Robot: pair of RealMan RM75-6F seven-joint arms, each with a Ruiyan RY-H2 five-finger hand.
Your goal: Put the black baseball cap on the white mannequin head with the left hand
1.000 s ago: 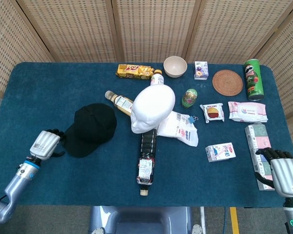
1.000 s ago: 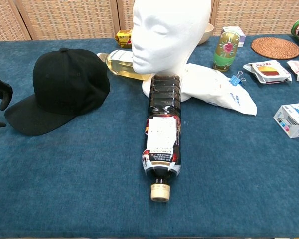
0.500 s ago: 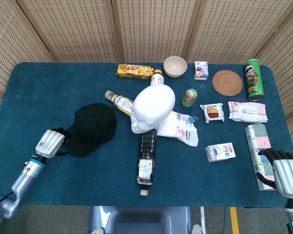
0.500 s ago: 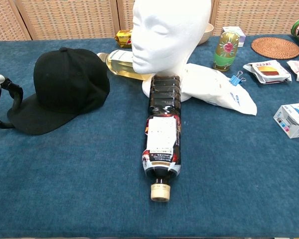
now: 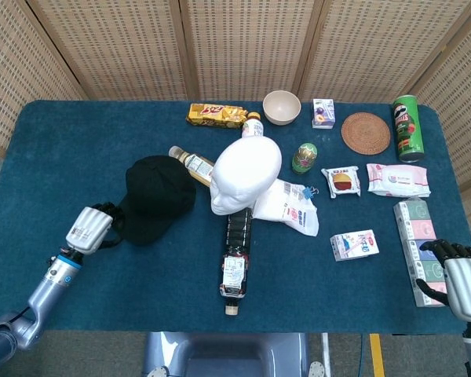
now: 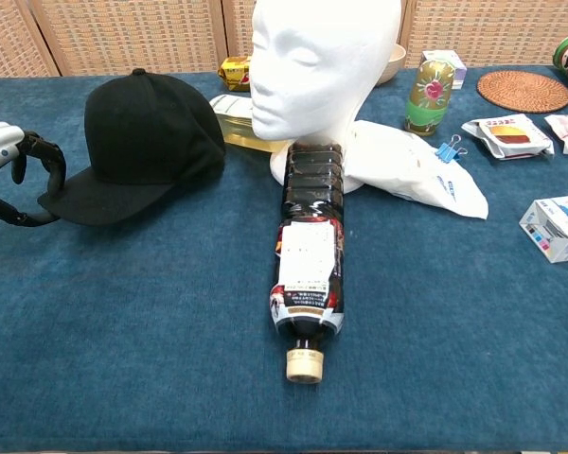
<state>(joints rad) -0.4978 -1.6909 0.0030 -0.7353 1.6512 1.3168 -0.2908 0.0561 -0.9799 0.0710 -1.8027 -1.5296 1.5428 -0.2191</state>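
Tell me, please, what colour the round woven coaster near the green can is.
The coaster is reddish brown, clearest in the head view.

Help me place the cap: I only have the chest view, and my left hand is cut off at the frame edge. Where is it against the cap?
Observer: The head view shows the whole left hand, fingers at the brim of the black cap; I cannot confirm a grip.
Operator: And my right hand?
Observer: The right hand is at the table's near right corner beside the stacked boxes, holding nothing.
Operator: Anything behind the mannequin head?
Observer: A small bottle sits right behind the mannequin head.
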